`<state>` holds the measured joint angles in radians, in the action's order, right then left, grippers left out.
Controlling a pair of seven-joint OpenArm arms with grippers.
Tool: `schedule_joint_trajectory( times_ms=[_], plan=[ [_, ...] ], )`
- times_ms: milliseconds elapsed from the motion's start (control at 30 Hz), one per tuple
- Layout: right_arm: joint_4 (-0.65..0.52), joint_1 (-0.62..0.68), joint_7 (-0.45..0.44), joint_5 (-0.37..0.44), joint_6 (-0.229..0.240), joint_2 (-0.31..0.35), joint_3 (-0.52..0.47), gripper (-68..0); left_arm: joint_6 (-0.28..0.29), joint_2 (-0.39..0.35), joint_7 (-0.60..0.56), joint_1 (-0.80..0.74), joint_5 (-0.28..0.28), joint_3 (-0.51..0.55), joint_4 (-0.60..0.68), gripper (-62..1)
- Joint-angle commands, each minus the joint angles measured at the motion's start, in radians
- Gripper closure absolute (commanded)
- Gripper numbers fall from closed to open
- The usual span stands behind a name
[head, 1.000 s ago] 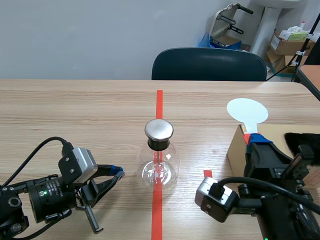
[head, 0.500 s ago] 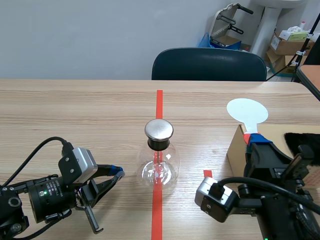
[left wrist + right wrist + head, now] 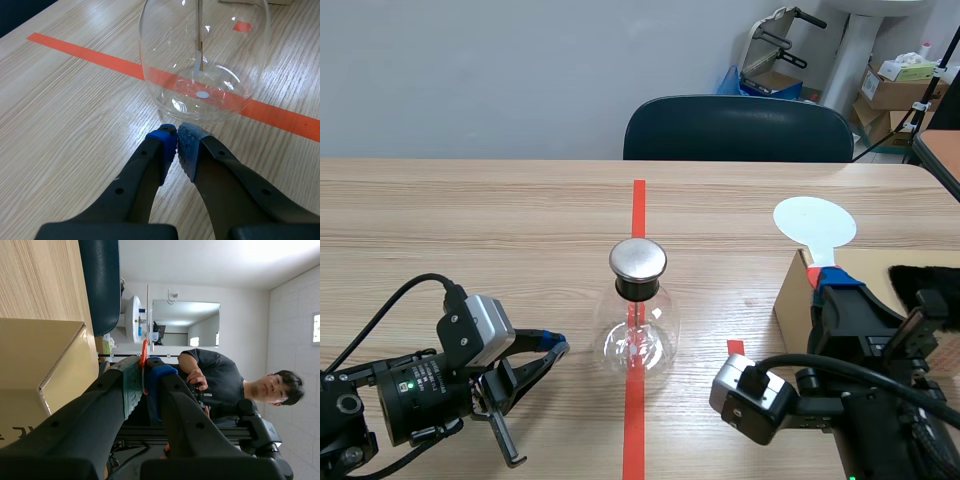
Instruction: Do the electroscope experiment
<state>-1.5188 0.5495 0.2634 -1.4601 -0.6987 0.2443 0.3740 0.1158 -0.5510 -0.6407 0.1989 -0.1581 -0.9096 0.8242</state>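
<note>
resting low on the desk (image 3: 470, 230) at the left, the left gripper (image 3: 555, 348) lies pointed at the glass flask. its fingers (image 3: 162, 147) are clenched together on nothing, blue pads touching, their tips just short of the glass. next along, the electroscope (image 3: 638, 325) stands upright in the middle of the desk, right on the orange-red tape line (image 3: 638, 205): a round clear flask with a black neck and a shiny metal cap (image 3: 638, 259), a thin rod (image 3: 199, 35) hanging down inside it. further right, the right gripper (image 3: 825, 282) sits over the near edge of a cardboard box (image 3: 790, 300), its fingers grasping the orange-red handle (image 3: 143, 352) of a white disc paddle (image 3: 815, 221). the disc stands out beyond the fingertips, well apart from the flask. a dark chair (image 3: 738, 128) sits behind the desk.
</note>
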Motion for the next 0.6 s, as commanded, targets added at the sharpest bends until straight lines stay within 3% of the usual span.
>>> schedule_joint_trajectory(
  times_ms=[0,567],
  plan=[
    [-0.022,-0.001,0.005,-0.001,-0.012,0.010,-0.003,-0.7,0.002,0.005,-0.020,0.000,-0.005,0.003,0.007,-5.6],
    [-0.022,-0.001,0.005,-0.001,-0.019,0.010,-0.003,-0.7,0.002,0.005,-0.020,0.000,-0.005,0.003,0.007,-5.6]
  ],
)
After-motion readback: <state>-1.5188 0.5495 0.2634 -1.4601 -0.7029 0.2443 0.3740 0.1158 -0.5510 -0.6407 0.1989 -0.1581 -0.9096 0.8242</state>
